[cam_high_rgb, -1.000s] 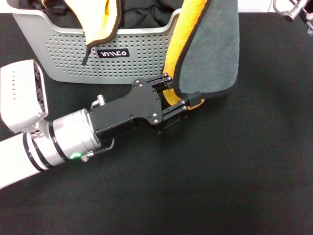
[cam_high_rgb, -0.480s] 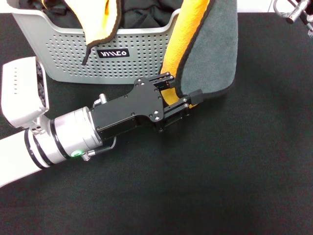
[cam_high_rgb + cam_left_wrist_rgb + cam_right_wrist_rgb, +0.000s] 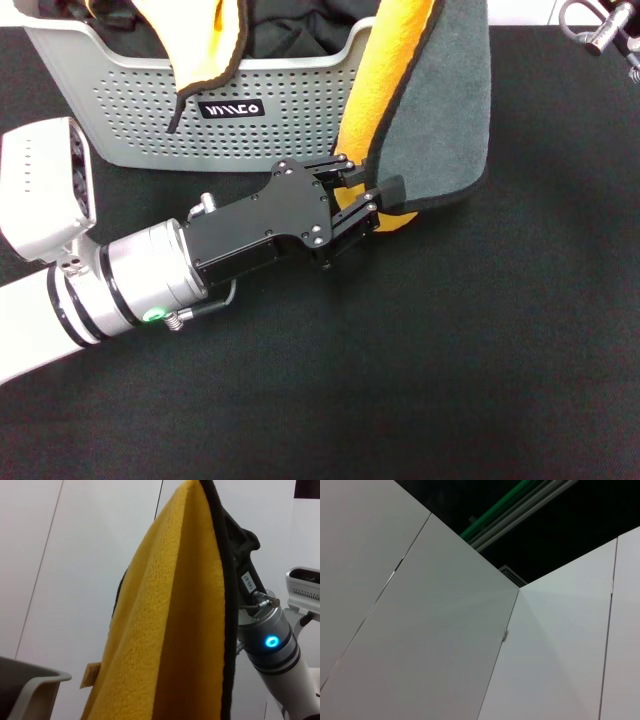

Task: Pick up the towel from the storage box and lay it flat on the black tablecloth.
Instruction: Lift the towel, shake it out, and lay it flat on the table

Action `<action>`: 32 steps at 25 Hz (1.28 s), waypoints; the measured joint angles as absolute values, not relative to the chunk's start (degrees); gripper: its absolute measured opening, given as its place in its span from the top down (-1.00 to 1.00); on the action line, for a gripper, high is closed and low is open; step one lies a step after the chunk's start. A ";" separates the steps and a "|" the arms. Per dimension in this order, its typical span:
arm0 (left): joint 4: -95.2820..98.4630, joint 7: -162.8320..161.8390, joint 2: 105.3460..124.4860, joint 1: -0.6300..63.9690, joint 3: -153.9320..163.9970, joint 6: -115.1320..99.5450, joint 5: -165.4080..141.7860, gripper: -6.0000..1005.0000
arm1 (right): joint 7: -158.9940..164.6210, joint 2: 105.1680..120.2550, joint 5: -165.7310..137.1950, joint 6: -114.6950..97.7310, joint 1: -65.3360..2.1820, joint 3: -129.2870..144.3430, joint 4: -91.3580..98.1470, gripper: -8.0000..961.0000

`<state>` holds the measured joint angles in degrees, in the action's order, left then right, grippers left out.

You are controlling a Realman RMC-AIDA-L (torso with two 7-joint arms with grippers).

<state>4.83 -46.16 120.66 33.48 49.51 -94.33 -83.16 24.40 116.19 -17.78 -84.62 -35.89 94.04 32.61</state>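
Observation:
The towel (image 3: 435, 100) hangs upright from above the head view, grey-green side right, orange-yellow side left, its lower edge beside the storage box (image 3: 130, 110). My left gripper (image 3: 368, 188) lies low over the black tablecloth (image 3: 480, 350), its fingers closing on the towel's lower corner. In the left wrist view the towel's orange-yellow side (image 3: 170, 620) fills the middle. There my right gripper (image 3: 227, 517) holds the towel's top edge up high, partly hidden behind the cloth.
A second yellow black-edged cloth (image 3: 200, 40) drapes over the box's front rim, with black garments (image 3: 290, 30) inside. A metal fitting (image 3: 600, 22) shows at the far right corner. The left arm's white body (image 3: 45, 200) lies left of the box.
The left gripper's fingers have begun to draw together on the towel's lower corner. The towel's lower edge has shifted slightly down and right.

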 joint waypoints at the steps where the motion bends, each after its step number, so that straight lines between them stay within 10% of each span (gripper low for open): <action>1: 4.83 -46.18 120.66 33.46 49.51 -94.37 -83.16 0.07 | 24.41 116.18 -17.78 -84.62 -35.87 94.04 32.61 0.87; 13: 4.83 -46.68 120.67 33.48 49.48 -94.47 -83.26 0.91 | 24.43 116.18 -17.13 -84.64 -35.59 95.22 32.61 0.86; 32: 24.91 -63.81 118.76 24.94 48.33 -106.99 -73.50 0.95 | 48.80 113.28 -26.22 -78.64 -26.84 94.83 33.88 0.84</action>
<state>24.91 -63.81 118.76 24.94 48.33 -106.99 -73.50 48.81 113.28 -26.22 -78.64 -26.84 94.83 33.88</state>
